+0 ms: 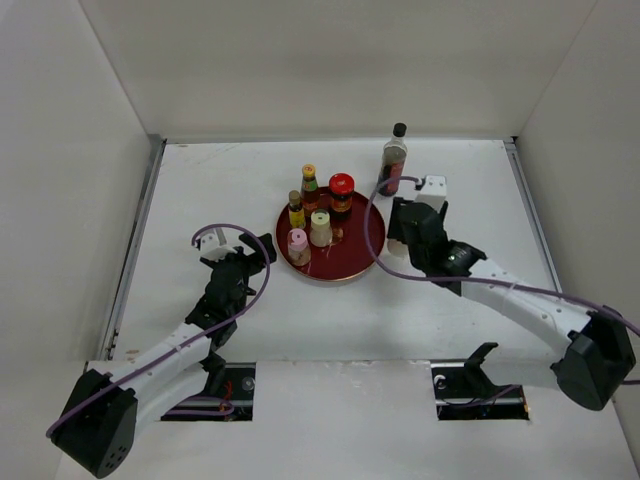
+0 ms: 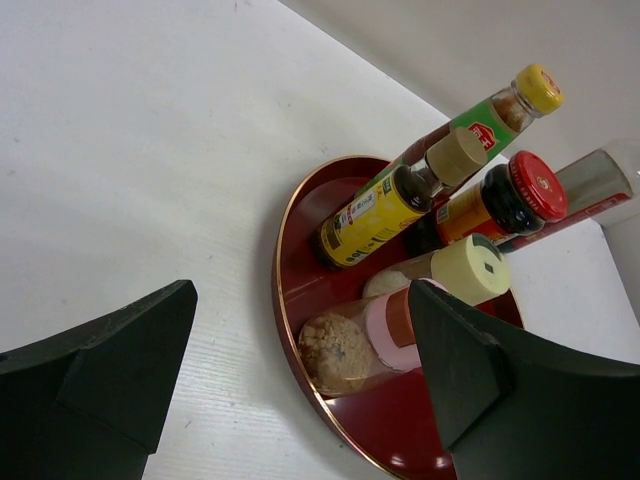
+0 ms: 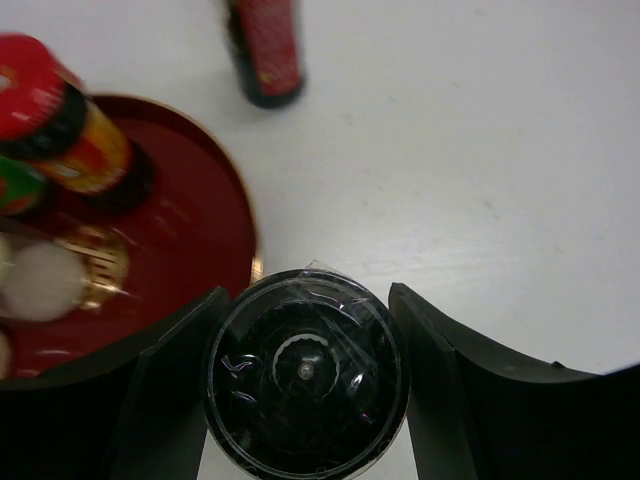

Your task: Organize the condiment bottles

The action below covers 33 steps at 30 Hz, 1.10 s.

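A round red tray (image 1: 350, 262) holds five bottles: orange-capped brown (image 1: 309, 186), red-lidded (image 1: 341, 196), small yellow (image 1: 296, 210), cream (image 1: 320, 228) and pink-capped (image 1: 298, 246). The tall dark black-capped bottle (image 1: 393, 160) stands on the table behind the tray's right side. My right gripper (image 3: 305, 372) is shut on a dark-lidded jar (image 3: 305, 340), seen from above, just right of the tray rim (image 3: 246, 230). My left gripper (image 2: 300, 375) is open and empty at the tray's left edge, facing the pink-capped bottle (image 2: 375, 335).
White walls enclose the table on the left, back and right. The left arm (image 1: 190, 340) lies at the front left and the right arm (image 1: 520, 300) at the front right. Bare tabletop lies left of the tray and in front of it.
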Motion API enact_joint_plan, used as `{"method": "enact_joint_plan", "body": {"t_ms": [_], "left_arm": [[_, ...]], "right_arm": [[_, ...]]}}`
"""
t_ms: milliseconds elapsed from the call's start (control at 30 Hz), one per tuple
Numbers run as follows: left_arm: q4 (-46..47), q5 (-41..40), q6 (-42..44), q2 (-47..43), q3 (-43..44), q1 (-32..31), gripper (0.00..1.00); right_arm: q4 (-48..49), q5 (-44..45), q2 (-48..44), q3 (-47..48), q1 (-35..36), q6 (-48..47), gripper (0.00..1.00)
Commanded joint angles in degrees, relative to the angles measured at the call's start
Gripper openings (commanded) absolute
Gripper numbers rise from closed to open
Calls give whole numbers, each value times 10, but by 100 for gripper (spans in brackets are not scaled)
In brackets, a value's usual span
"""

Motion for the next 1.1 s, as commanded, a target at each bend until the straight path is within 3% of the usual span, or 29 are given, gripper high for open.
{"method": "enact_joint_plan", "body": {"t_ms": [0,267,533,600,800,1067], "left_arm": [[20,6,-6,-7,-2,5,87],[20,5,-6,-4,-2,7,87],[22,5,-6,-6,-3,6,87],[22,4,-6,-4,-3,6,87],[25,5,-6,0,-3,6,87],[27,5,-6,4,-2,6,87]], "right_arm": [[134,-33,52,71,24,-21,63],[252,-69,230,163,48,-51,64],[268,-81,325,208,48,-56,69],[264,-79,328,205,50,-53,73],[230,-77,303,188,54,-37,99],[214,-89,153,139,19,-46,97]]}}
